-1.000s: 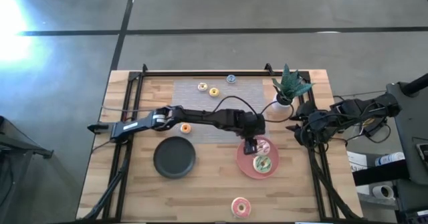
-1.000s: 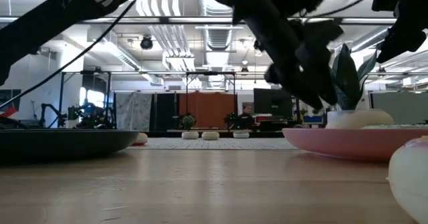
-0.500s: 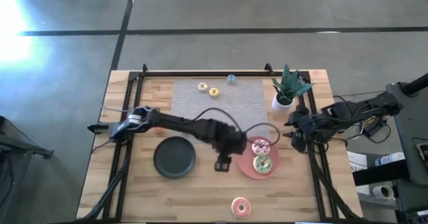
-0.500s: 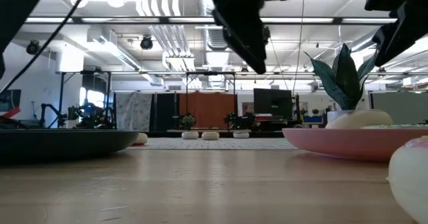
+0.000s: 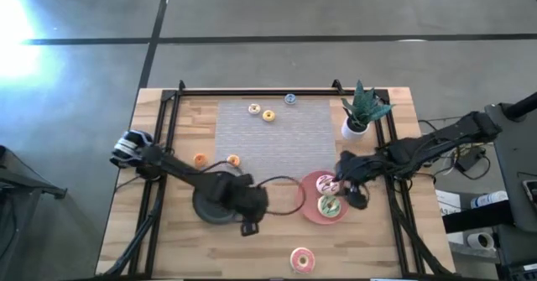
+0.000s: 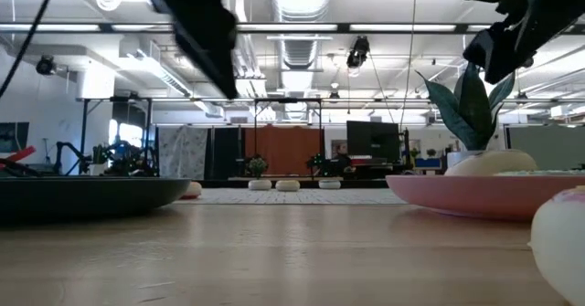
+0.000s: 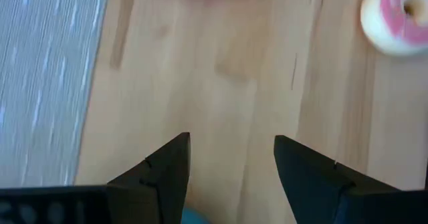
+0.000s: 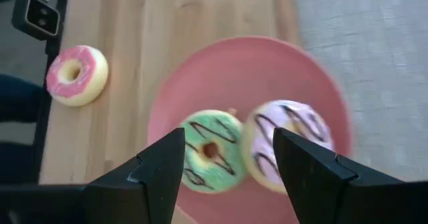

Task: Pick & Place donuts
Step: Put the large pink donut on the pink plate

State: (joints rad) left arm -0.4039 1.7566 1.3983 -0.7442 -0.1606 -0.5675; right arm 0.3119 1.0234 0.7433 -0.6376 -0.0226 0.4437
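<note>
A pink plate (image 5: 307, 207) holds the pink-white sprinkled donut (image 5: 327, 184) and the green donut (image 5: 329, 205), both lying flat. The pink-orange donut (image 5: 302, 260) lies on the wood by the near edge. One tiny orange donut lies left of the grey mat, another on its near left corner, and tiny yellow ones (image 5: 268, 115) and a blue one (image 5: 289, 99) lie on it. My left gripper (image 5: 249, 225) hangs open over bare wood (image 7: 232, 144), near the dark plate (image 5: 214, 199). My right gripper (image 5: 352, 193) is open above the pink plate's two donuts (image 8: 229, 136).
A potted plant (image 5: 359, 113) stands by the far right corner. The grey mat (image 5: 277, 134) covers the far middle of the table. Black rails (image 5: 159, 189) run along both sides. Bare wood lies between the dark plate and the near edge.
My left gripper has drawn away from the pink plate, moving toward the table's left and near edge, and now sits past the dark plate's near right rim. My right gripper has come in from the table's right edge to above the pink plate. The donuts have stayed put.
</note>
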